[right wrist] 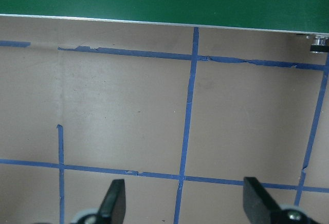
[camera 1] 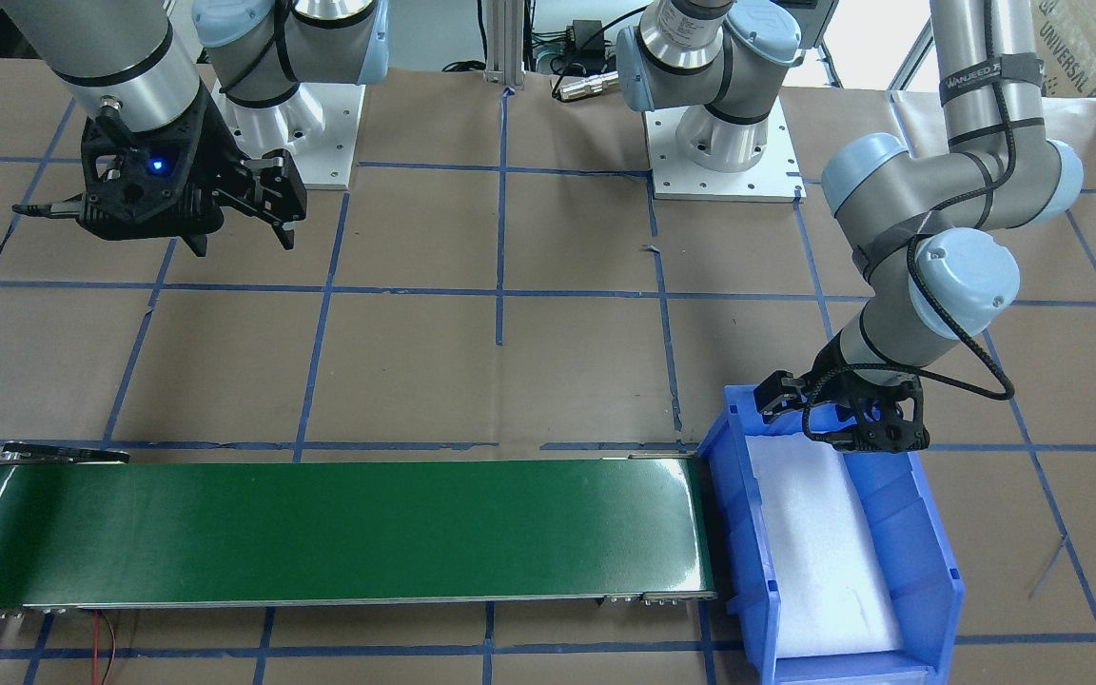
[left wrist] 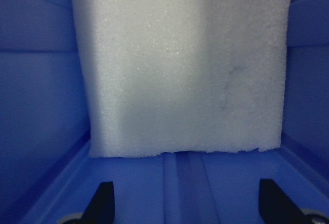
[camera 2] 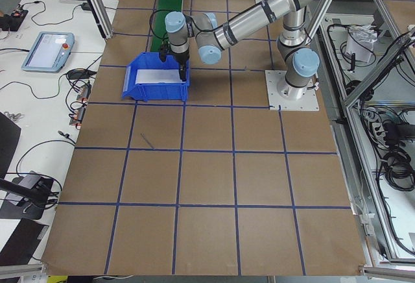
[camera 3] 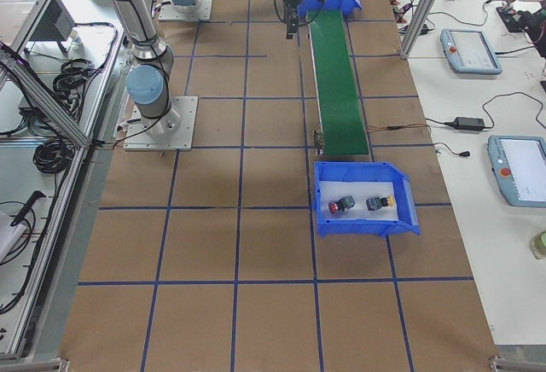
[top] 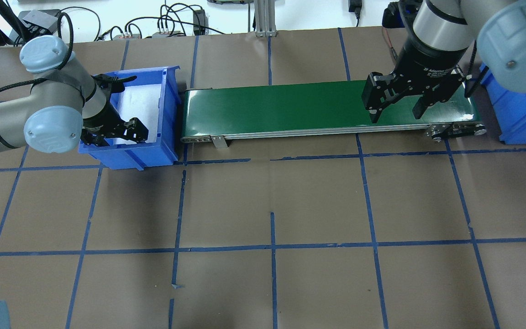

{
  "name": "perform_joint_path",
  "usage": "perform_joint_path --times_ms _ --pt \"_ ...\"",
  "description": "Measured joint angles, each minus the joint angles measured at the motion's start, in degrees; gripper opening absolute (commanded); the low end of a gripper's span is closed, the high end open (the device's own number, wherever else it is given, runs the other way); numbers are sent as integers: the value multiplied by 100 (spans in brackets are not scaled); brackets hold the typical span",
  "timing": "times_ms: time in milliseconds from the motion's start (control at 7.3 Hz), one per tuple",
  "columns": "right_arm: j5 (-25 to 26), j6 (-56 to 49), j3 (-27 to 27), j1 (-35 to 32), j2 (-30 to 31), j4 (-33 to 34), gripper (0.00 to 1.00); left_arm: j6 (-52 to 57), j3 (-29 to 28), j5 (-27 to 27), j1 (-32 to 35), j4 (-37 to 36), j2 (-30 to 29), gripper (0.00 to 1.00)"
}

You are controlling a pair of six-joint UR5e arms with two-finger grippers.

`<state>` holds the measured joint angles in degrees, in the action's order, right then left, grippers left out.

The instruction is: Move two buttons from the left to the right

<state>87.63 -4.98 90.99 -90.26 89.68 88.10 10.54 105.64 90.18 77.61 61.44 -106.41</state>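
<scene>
Bright, even overhead light; shadows soft and short.
The green belt (top: 290,107) carries a pale sheen at both ends; beyond its left end, the foam (left wrist: 180,64) looks close-up and slightly blurred.

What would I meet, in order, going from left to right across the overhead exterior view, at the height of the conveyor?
First the blue bin with white foam → green conveyor belt → second blue bin at the right edge.

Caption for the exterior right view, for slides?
The red button and yellow button lie in the near blue bin, just past the green conveyor.
</scene>
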Motion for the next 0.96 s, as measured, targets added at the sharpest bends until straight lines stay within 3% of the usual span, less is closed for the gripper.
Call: perform_joint_path --times_ms 548,958 --pt "0 -6 6 0 -3 6 85 13 82 0 2 0 25 100" --pt "0 -12 6 0 -3 6 85 11 -161 10 -11 46 78 100"
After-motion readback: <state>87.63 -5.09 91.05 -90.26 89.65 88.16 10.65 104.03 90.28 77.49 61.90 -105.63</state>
